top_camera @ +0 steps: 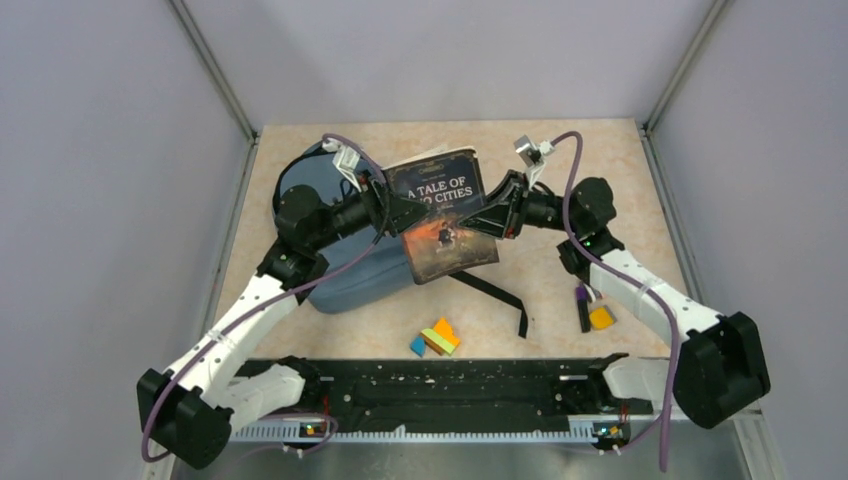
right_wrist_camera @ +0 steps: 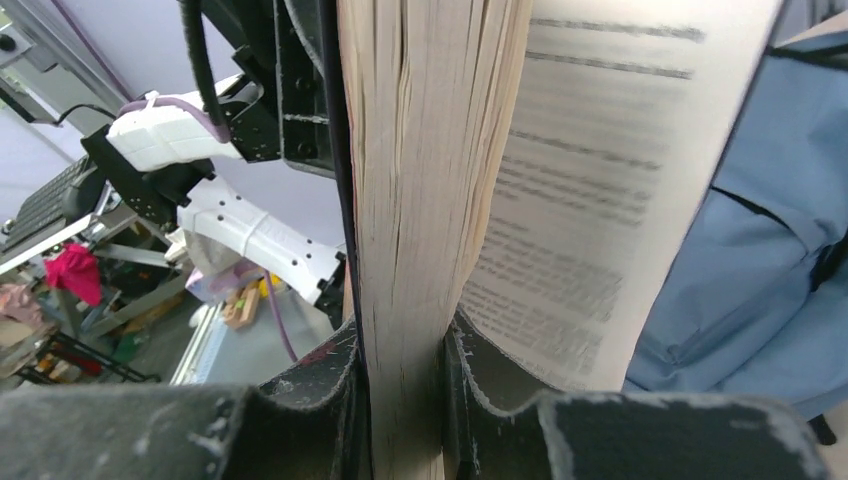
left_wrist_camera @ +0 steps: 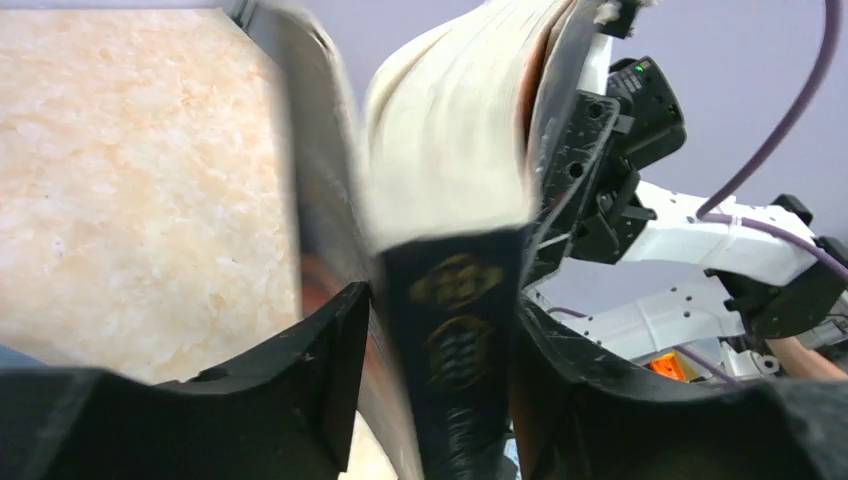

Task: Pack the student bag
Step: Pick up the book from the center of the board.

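The step in hand looks like carrying a book to the bag: a dark-covered paperback book, its cover reading A Tale of Two Cities, hangs in the air at the centre of the overhead view, caught between the two arms. The right gripper is pressed tight on the cream page block from the book's right edge, with a few loose pages and the cover fanning out to the right of its fingers. The left gripper straddles the spine from the other side. Its black fingers lie against the book on both sides and appear to pinch it, though that view is smeared. The large slate-blue fabric student bag lies on the tabletop just left of centre, below the book and partly under the left arm. One black strap trails toward the lower right. A darker rounded part at the upper left may be its mouth, but I cannot tell whether the zipper stands open. A small stack of coloured blocks sits low in the frame, not yet packed. I judge the task to be at an early stage. The next move calls for the left gripper to close on the book and the right gripper to open and let go, leaving the left arm holding it in the air. The floppy cover could catch on the rim.
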{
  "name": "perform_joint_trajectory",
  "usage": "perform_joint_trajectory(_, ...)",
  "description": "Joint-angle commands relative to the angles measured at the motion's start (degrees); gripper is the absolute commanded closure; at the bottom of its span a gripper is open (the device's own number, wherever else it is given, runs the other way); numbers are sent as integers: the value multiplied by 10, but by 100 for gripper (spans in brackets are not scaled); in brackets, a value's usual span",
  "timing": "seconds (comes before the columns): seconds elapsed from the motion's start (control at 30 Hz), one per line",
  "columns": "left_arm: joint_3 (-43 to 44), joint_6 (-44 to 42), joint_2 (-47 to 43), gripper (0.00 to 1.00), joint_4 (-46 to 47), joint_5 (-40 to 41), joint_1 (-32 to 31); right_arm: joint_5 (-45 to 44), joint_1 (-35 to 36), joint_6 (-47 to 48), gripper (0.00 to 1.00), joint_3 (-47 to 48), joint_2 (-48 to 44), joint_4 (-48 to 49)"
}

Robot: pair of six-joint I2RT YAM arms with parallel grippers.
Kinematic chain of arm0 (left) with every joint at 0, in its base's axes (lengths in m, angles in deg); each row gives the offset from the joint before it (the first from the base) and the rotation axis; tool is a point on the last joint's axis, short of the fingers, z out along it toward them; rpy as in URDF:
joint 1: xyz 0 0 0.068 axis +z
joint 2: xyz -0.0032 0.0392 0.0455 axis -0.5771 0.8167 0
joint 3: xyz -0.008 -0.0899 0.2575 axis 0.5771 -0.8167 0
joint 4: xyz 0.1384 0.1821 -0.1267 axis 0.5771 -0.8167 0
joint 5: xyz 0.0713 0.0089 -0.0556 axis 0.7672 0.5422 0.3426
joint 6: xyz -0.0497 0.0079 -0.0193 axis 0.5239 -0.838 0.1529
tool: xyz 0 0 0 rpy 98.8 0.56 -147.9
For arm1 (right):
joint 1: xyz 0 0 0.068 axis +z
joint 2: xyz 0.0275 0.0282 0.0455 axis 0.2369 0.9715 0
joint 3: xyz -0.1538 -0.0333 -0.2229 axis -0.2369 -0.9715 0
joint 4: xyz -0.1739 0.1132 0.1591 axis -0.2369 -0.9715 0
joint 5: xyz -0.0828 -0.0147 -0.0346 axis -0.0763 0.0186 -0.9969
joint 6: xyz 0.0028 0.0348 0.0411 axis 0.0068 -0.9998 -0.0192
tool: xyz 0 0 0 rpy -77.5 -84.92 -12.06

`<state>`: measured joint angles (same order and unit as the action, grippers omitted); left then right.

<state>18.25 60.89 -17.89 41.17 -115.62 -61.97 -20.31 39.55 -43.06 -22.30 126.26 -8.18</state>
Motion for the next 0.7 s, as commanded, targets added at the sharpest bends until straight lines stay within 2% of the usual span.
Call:
perform_joint_trajectory(0.0,-13,27,-23,57,52,-1,0,-1,23,16,100,42,15,82)
perform_joint_trajectory(0.07,-16,24,-32,78,52,2,0,-12,25,26,100,44,19,63)
perform_joint_trajectory(0.1,-19,18,-39,87,48,10,0,-20,25,38,91,46,17,44)
perform_joint_trajectory(0.17,-20,3,-57,100,30,29,0,-52,25,78,63,52,7,-18)
perform_joint_trajectory(0.2,-20,-8,-64,100,22,35,0,-80,25,103,40,55,0,-55)
perform_joint_trajectory(0.23,-20,-16,-71,100,14,39,0,-97,25,125,28,58,-5,-95)
perform_joint_trajectory(0.3,-21,-25,-84,100,8,40,0,-130,25,155,17,61,-14,-137)
perform_joint_trajectory(0.37,-22,-29,-94,100,8,36,1,-152,23,170,12,61,-17,-159)
perform_joint_trajectory(0.53,-28,-33,-120,100,18,25,1,-149,20,162,11,49,-5,-144)
perform_joint_trajectory(0.67,-29,-41,-138,100,31,0,1,-103,21,141,10,44,18,-110)
